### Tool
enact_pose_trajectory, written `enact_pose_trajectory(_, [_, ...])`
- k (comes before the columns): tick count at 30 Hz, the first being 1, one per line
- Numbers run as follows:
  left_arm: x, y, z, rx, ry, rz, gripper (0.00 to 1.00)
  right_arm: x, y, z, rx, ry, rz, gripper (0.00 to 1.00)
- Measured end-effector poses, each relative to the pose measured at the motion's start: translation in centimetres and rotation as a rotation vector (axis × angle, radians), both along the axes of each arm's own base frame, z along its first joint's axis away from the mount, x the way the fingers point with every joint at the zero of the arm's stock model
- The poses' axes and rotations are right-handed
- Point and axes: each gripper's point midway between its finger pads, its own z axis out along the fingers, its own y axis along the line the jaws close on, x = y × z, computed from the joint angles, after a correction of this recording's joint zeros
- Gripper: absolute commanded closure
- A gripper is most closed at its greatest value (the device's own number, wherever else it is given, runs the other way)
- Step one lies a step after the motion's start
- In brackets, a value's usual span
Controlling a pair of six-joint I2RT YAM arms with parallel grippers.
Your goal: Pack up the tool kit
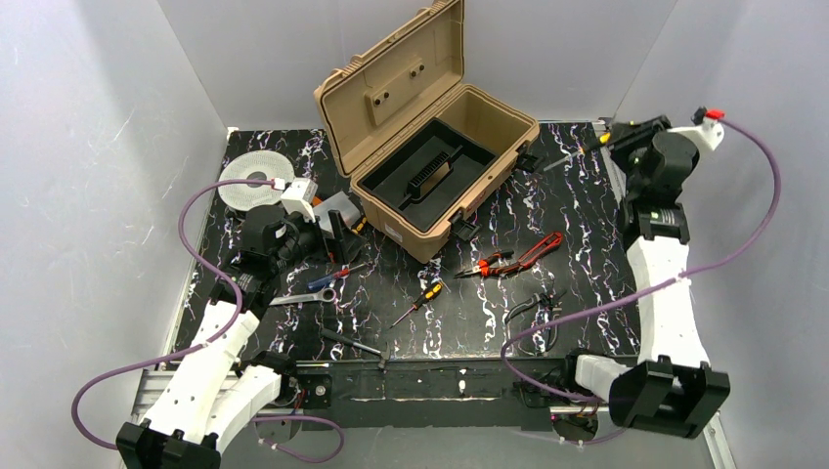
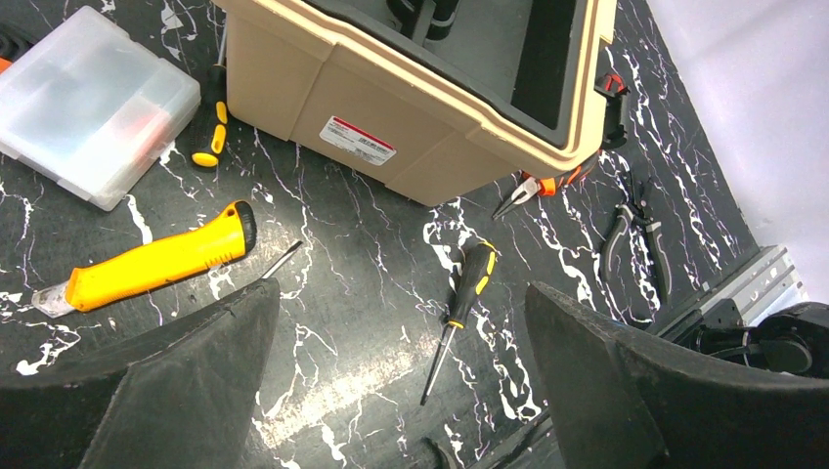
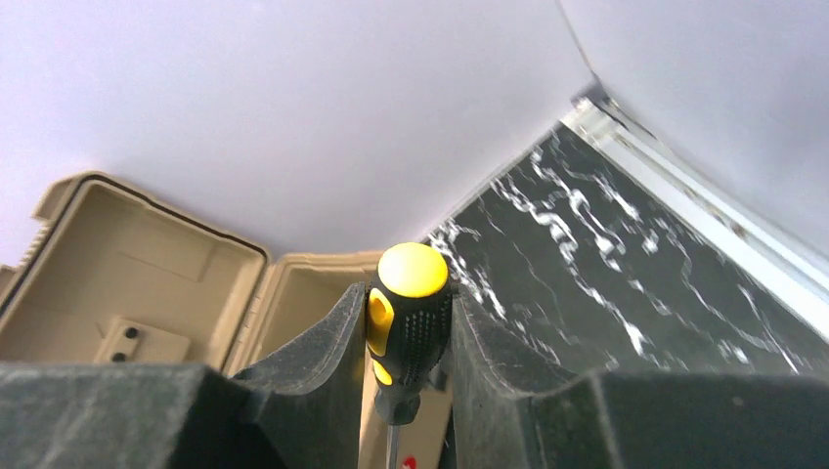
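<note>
Toolbox (image 1: 430, 147) stands open at rear centre of the table (image 1: 596, 225), lid raised toward the back wall. A bare strip of table lies between its right side and the right edge. Right arm reared upright at that edge. Right gripper (image 3: 409, 298) is part-closed on a screwdriver (image 3: 409, 327), raised just right of the box. Left arm bent low. Left gripper (image 2: 401, 288) is spread wide, empty, to the left of a second screwdriver (image 2: 464, 303) lying near the box's front corner. Pliers (image 1: 513, 256) lie mid-table.

A lab cell: white walls (image 1: 98, 98) around a marbled table (image 1: 587, 230).
</note>
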Motion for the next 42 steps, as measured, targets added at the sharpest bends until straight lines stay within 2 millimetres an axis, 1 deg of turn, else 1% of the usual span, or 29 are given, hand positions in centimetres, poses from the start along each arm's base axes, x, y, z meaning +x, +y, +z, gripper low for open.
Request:
enact_pose_trajectory(3, [-0.1, -0.2, -0.1, -0.001, 0.003, -0.014, 0.03, 2.8, 1.0, 2.4, -0.040, -0.060, 0.044, 0.99])
enact_pose_trajectory(5, [-0.1, -0.3, -0.2, -0.001, 0.005, -0.025, 0.03, 4.5, 2.1, 3.3, -0.070, -0.083, 0.077, 0.99])
enact_pose_trajectory(7, [-0.2, -0.4, -0.2, 0.000, 0.008, -0.033, 0.03, 6.6, 3.7, 4.0, -0.117, -0.099, 0.111, 0.99])
enact_pose_trajectory(9, [-0.2, -0.5, -0.3, 0.001, 0.010, -0.039, 0.02, 8.7, 5.9, 4.7, -0.170, -0.117, 0.151, 0.99])
enact_pose_trajectory(12, [-0.3, -0.5, -0.3, 0.003, 0.008, -0.046, 0.02, 11.7, 9.1, 5.1, -0.250, -0.137, 0.196, 0.99])
enact_pose_trajectory(14, [-0.3, -0.6, -0.3, 0.005, 0.005, -0.051, 0.00, 13.5, 10.6, 4.9, -0.292, -0.144, 0.212, 0.99])
enact_pose_trajectory(18, [-0.3, -0.5, -0.3, 0.011, 0.000, -0.055, 0.00, 17.1, 11.7, 4.2, -0.352, -0.149, 0.212, 0.99])
enact_pose_trajectory(22, [-0.2, -0.5, -0.3, 0.016, -0.003, -0.056, 0.01, 20.8, 12.6, 3.1, -0.365, -0.142, 0.218, 0.99])
enact_pose_trajectory(24, [-0.2, -0.5, -0.4, 0.018, -0.004, -0.057, 0.01, 22.2, 13.3, 2.2, -0.350, -0.130, 0.233, 0.99])
enact_pose_trajectory(25, [-0.2, -0.5, -0.4, 0.019, -0.005, -0.057, 0.01, 22.8, 13.6, 1.6, -0.341, -0.121, 0.240, 0.99])
enact_pose_trajectory(27, [-0.2, -0.4, -0.4, 0.022, -0.006, -0.056, 0.00, 23.8, 14.3, -0.2, -0.322, -0.084, 0.254, 0.99])
enact_pose_trajectory(32, [-0.1, -0.4, -0.5, 0.027, -0.007, -0.054, 0.00, 24.9, 16.6, -4.7, -0.249, 0.001, 0.314, 0.99])
enact_pose_trajectory(35, [-0.1, -0.4, -0.5, 0.027, -0.007, -0.054, 0.01, 25.0, 18.4, -7.2, -0.180, 0.050, 0.375, 0.99])
enact_pose_trajectory(37, [-0.1, -0.4, -0.5, 0.027, -0.007, -0.054, 0.01, 24.9, 19.6, -8.5, -0.127, 0.078, 0.414, 0.99])
enact_pose_trajectory(42, [-0.2, -0.4, -0.5, 0.027, -0.007, -0.054, 0.00, 24.7, 21.9, -10.7, 0.022, 0.117, 0.492, 0.99])
